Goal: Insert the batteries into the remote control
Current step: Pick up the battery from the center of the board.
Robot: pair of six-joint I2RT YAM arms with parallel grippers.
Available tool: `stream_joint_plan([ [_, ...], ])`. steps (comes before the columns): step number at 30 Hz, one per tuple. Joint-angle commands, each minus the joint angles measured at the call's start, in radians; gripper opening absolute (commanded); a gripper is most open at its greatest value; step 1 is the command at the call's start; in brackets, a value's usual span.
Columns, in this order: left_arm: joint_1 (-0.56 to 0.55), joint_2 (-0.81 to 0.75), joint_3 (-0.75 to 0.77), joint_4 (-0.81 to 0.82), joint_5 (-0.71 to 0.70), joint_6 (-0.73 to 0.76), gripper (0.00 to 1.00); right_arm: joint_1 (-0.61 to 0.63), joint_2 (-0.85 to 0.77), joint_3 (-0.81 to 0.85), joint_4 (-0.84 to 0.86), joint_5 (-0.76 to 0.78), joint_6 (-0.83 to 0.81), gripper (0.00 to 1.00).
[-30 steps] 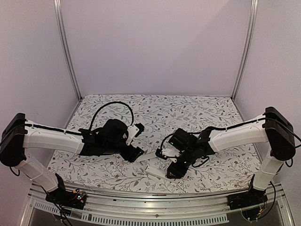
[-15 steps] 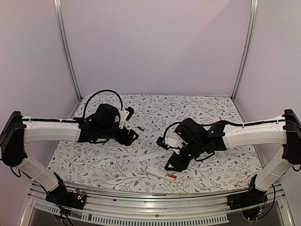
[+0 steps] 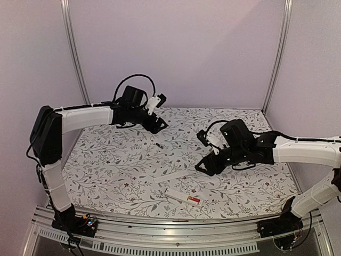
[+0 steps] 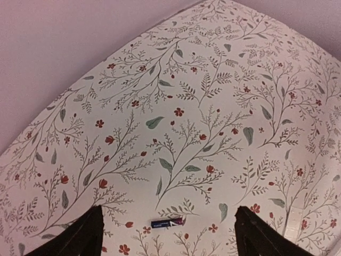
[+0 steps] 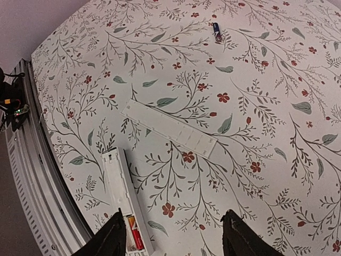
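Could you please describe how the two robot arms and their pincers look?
The left arm and right arm have white tubular links and black joints. The left pincer and right pincer are black, with two fingers each. A black cable loops at each wrist.

White arm links [image 3: 85, 118], black joints [image 3: 45, 133], looping black cables [image 3: 136, 78].

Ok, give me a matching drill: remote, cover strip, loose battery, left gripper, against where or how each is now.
Things: 1 slim white plastic remote control; 2 thin flat white cover strip; 3 small dark cylindrical loose battery; 4 left gripper.
States: A open, holding nothing; B nearest the front rail, a red-marked battery in its bay; C alone on the floral cloth, beyond the strip; D flat between remote and loose battery.
Pairs: 1-B, 2-D, 3-C, 4-A.
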Motion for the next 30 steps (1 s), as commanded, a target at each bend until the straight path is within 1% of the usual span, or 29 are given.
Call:
stream_joint_plan([
  [1,0.052,0.185,0.229,-0.313,0.193,0.470,0.85,-0.008,-0.021,-0.024,0.032,0.000,0.024,0.61],
  [3,0.065,0.273,0.337,-0.441,0.214,0.597,0.85,-0.009,-0.025,-0.037,0.046,-0.010,0.025,0.62],
  [4,0.066,0.310,0.373,-0.488,0.192,0.658,0.84,-0.009,-0.027,-0.041,0.051,-0.011,0.027,0.62],
  [6,0.067,0.356,0.396,-0.519,0.116,0.766,0.84,-0.010,-0.034,-0.052,0.057,-0.014,0.032,0.62],
  [8,0.073,0.375,0.393,-0.521,0.087,0.845,0.83,-0.010,-0.039,-0.060,0.063,-0.019,0.032,0.62],
  [10,0.089,0.382,0.393,-0.529,0.127,0.897,0.83,-0.009,-0.042,-0.065,0.068,-0.033,0.032,0.62],
  [13,0.126,0.396,0.400,-0.519,0.250,0.953,0.83,-0.009,-0.044,-0.071,0.073,-0.037,0.032,0.63],
  [15,0.133,0.417,0.403,-0.518,0.286,1.004,0.82,-0.010,-0.042,-0.077,0.076,-0.039,0.034,0.63],
  [22,0.126,0.501,0.424,-0.545,0.275,1.044,0.81,-0.010,-0.052,-0.112,0.108,-0.050,0.060,0.63],
  [23,0.117,0.506,0.418,-0.537,0.272,1.050,0.80,-0.010,-0.056,-0.117,0.118,-0.051,0.063,0.63],
  [27,0.094,0.515,0.376,-0.411,0.239,1.025,0.80,-0.010,-0.060,-0.126,0.136,-0.062,0.074,0.63],
  [30,0.079,0.533,0.391,-0.405,0.237,1.015,0.80,-0.010,-0.056,-0.122,0.136,-0.069,0.079,0.63],
])
